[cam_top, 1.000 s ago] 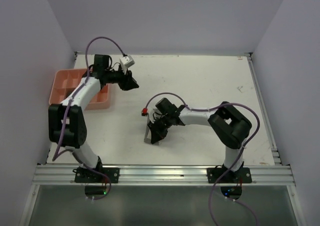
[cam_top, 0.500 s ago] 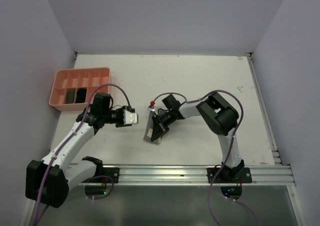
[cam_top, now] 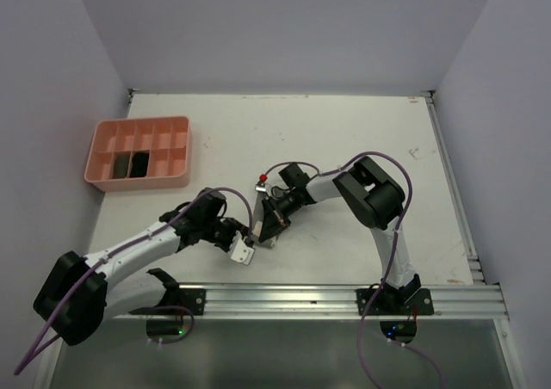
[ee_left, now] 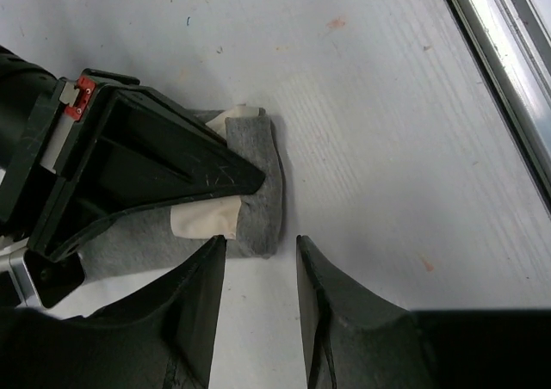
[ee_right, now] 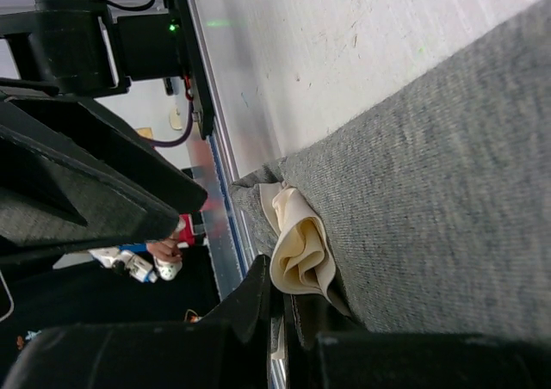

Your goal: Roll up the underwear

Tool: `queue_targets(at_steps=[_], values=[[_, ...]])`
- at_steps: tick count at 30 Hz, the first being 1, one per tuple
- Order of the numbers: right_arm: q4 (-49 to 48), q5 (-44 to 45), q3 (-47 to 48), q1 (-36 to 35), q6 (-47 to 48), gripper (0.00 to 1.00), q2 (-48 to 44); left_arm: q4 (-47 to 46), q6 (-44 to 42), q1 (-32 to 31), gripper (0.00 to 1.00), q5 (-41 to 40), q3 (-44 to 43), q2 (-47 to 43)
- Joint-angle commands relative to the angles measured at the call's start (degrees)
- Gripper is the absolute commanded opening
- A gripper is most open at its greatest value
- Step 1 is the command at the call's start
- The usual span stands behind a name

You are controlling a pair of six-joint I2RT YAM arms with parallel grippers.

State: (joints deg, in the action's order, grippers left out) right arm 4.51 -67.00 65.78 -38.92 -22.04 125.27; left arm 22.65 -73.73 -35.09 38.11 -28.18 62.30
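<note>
- The underwear (ee_left: pixel 258 201), a grey piece with a cream part folded in, lies flat on the white table (cam_top: pixel 344 139), near its front edge and between the 2 arms.
- The right gripper (ee_left: pixel 255 184) lies low over the cloth. Its 2 fingers come together to 1 point and pinch the folded edge. In the right wrist view the cream fold goes directly into the narrow slit between them.
- Cream cloth shows on both sides of this pinch, and the grey layer wraps around the end of it.
- The left gripper (ee_left: pixel 258 247) is just before the near edge of the same garment, fingertips toward it.
- Its fingers (ee_left: pixel 198 307) stand apart with only bare table between them. They hold nothing, and I cannot tell whether the tips touch the grey edge.
- The pink tray (cam_top: pixel 99 139) sits at the far left of the table, well apart from both grippers.
- 2 black pieces (cam_top: pixel 129 163) lie in 2 neighbouring compartments of its near row; they are too small to say more.
</note>
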Motion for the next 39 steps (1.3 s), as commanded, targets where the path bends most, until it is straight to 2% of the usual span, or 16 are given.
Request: queue_targets(at_steps=[1,2,6,10,18,22,23,25,26,28,32,39], values=[[-1.9,10.5,-0.5,0.2,0.6,0.00,2.7,-8.7,0.4,-3.3,0.41,-3.0,1.6,3.3],[-2.0,10.1,-0.5,0.2,0.5,0.00,2.8,-12.0,2.3,-3.9,0.41,-4.1,2.0,4.0],[-1.7,10.1,-0.1,0.2,0.4,0.00,3.0,-15.9,4.2,-6.5,0.41,-7.8,3.0,6.9],[-1.7,9.9,0.2,0.1,0.3,0.00,3.3,-16.9,4.3,-7.9,0.38,-11.1,3.6,10.1],[0.2,9.8,0.8,0.1,1.8,0.00,3.4,-13.4,5.6,-8.8,0.24,-15.7,1.1,15.7],[1.8,10.0,1.4,0.2,2.6,0.00,3.1,-9.1,5.6,-9.3,0.11,-16.7,-1.7,19.6],[2.5,11.3,2.0,0.2,3.1,0.05,2.6,-6.5,6.0,-9.4,0.01,-16.7,-2.6,20.2],[3.7,13.0,2.6,0.9,3.1,0.18,0.3,-1.9,5.2,-9.5,0.00,-15.3,-5.6,22.8],[3.7,14.5,2.7,1.6,2.8,0.28,-1.1,1.9,5.2,-9.6,0.00,-14.7,-6.6,23.6],[3.8,18.7,3.2,4.1,1.5,0.43,-4.8,4.5,5.2,-9.6,0.00,-13.0,-8.5,24.9],[1.6,24.6,3.7,9.6,-1.7,0.55,-11.6,9.5,5.4,-9.6,0.00,-10.7,-10.4,26.4],[5.5,40.4,2.5,15.0,3.7,0.56,-27.3,17.9,8.4,-8.2,0.00,-7.3,-17.7,34.1]])
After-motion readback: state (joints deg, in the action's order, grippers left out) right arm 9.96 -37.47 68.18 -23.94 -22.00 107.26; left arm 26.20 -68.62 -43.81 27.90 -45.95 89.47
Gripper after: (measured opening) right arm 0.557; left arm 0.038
